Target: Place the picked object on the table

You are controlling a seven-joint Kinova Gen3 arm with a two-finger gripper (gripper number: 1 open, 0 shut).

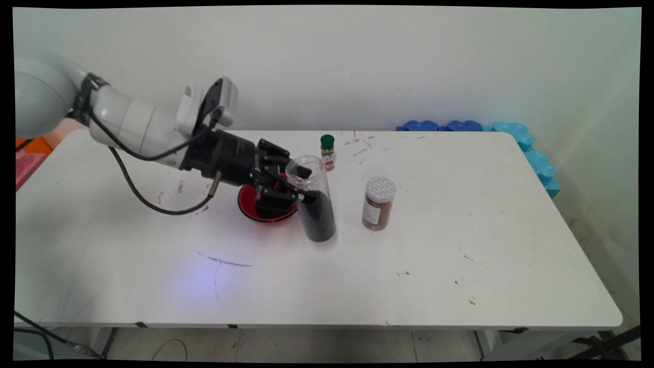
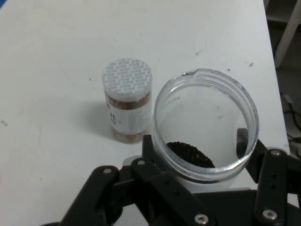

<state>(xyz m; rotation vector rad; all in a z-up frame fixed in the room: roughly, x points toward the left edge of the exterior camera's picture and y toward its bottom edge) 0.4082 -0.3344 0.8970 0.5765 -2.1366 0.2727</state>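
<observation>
We find the gripper [image 1: 299, 185] closed round the upper part of a clear jar [image 1: 312, 200], one finger on each side of its wall just under the open rim. The jar has no lid and is roughly half full of fine black grains. It stands on the table [image 1: 460, 245] leaning a little, its base down just right of a red bowl [image 1: 250, 204], which the gripper partly hides.

In the hand view we look straight down the jar [image 2: 205, 125]: the fingers [image 2: 270, 174] press the clear wall from outside, and the dark fill lies low within.

Handling, as we judge it: the wall looks like thin stiff plastic, smooth, likely slick under the pads. The fill sits low, so the weight is at the bottom and a high grip may let the jar swing. Open-mouthed, it would spill loose grains if tipped far. A firm hold about the mid-upper wall seems soundest.

Nearby: a brown spice jar with a white perforated cap [image 1: 378, 203] just to the right, apart from the clear jar; a small green-capped bottle [image 1: 327, 152] behind, toward the wall. Blue foam pieces [image 1: 516, 134] at the table's far right corner.
</observation>
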